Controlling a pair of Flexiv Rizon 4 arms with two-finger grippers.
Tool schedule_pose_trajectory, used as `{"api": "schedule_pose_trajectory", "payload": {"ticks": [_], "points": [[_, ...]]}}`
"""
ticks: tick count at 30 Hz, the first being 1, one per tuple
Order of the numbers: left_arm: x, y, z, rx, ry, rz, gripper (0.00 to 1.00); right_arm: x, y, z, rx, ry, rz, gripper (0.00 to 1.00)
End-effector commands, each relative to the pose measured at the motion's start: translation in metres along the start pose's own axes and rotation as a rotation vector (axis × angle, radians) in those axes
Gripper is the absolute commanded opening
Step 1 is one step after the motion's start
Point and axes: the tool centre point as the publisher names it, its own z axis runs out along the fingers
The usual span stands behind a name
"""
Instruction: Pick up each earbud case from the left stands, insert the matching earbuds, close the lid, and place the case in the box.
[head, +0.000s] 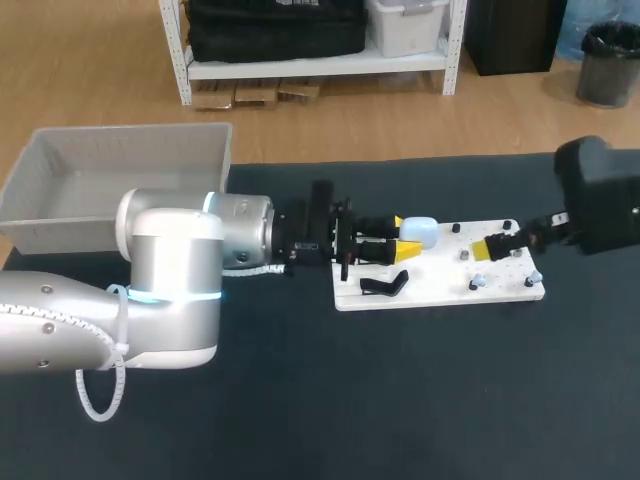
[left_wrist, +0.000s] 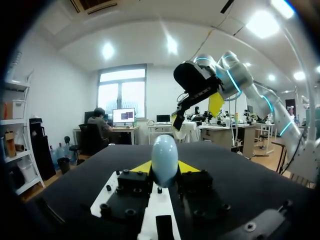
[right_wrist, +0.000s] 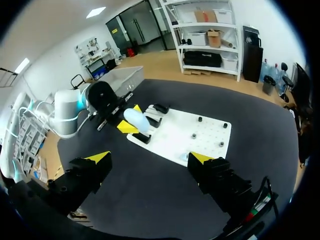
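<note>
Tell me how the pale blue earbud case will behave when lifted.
The earbud case looks smooth and egg-rounded, so it may slip between the fingers. Stood upright on end, it would probably tip easily if nudged. It is likely light and rigid.

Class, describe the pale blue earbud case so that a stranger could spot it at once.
Find the white board on the dark table. At its left end, the left gripper holds the earbud case between yellow tips. It is the largest rounded, pale blue thing there; the stands beside it are black.

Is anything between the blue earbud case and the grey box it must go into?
Nothing visible: the earbud case sits in the left gripper, and only that arm itself spans the table toward the box.
</note>
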Motion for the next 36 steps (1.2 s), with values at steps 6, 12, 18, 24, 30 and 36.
{"api": "schedule_pose_trajectory", "payload": {"ticks": [6, 12, 18, 24, 30, 36], "points": [[0.000, 0.001, 0.000, 0.002, 0.000, -0.001, 0.00, -0.002, 0.025, 0.019, 0.008, 0.034, 0.017, 1.00], [0.000, 0.001, 0.000, 0.002, 0.000, -0.001, 0.00, -0.006, 0.035, 0.033, -0.010, 0.052, 0.015, 1.00], [0.000, 0.001, 0.000, 0.002, 0.000, -0.001, 0.00, -0.012, 0.036, 0.045, -0.020, 0.051, 0.008, 1.00], [0.000, 0.001, 0.000, 0.002, 0.000, -0.001, 0.00, -0.020, 0.026, 0.055, -0.022, 0.059, 0.036, 1.00], [0.000, 0.001, 0.000, 0.002, 0.000, -0.001, 0.00, -0.026, 0.017, 0.066, -0.025, 0.072, 0.065, 1.00], [0.000, 0.001, 0.000, 0.002, 0.000, -0.001, 0.00, -0.028, 0.009, 0.074, -0.013, 0.085, 0.082, 1.00]]}}
